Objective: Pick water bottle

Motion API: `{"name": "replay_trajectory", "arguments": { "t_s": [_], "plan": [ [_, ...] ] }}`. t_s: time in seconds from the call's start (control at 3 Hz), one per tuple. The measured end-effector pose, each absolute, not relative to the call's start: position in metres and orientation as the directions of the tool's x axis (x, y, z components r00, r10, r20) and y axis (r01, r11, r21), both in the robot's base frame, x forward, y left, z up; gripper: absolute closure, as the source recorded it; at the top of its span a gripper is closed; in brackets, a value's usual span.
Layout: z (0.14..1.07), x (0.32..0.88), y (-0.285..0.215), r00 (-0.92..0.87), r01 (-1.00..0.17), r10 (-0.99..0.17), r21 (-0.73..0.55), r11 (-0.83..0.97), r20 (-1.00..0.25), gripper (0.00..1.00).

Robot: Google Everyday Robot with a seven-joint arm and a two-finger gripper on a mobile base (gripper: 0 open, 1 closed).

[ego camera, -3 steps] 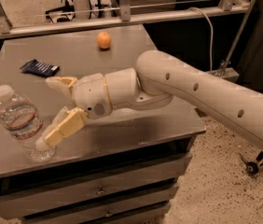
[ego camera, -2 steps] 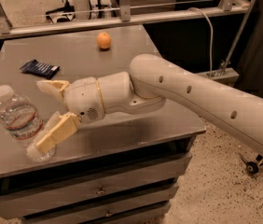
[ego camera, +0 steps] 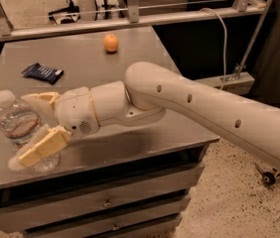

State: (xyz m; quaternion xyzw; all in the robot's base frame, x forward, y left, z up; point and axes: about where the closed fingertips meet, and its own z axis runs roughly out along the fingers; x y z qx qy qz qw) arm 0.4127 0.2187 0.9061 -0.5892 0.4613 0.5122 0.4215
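Note:
The water bottle [ego camera: 17, 124] is clear ribbed plastic with a white cap and a pale label with a red band. It stands near the front left corner of the grey table [ego camera: 90, 63]. My gripper [ego camera: 30, 128] reaches in from the right at bottle height. It is open, with one cream finger [ego camera: 41, 100] behind the bottle and the other finger [ego camera: 43, 147] in front of it, low down. The bottle's body sits between the two fingers. Whether the fingers touch it I cannot tell.
An orange fruit [ego camera: 110, 42] sits at the back of the table. A dark blue snack packet [ego camera: 42, 73] lies at the back left. Drawers run under the table's front edge. A metal rail and a cable are behind the table.
My arm has moved left, so the open fingers now straddle the bottle more deeply. The bottle has stayed where it stood.

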Motion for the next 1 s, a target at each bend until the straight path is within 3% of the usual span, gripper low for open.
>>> {"name": "replay_trajectory", "arguments": {
  "t_s": [0.67,1.0],
  "plan": [
    [0.901,0.426,0.197,0.061,-0.987,-0.152,-0.037,-0.157,-0.987,0.62],
    [0.911,0.449,0.163,0.09,-0.994,-0.18,-0.076,-0.082,-0.98,0.93]
  ]
}}
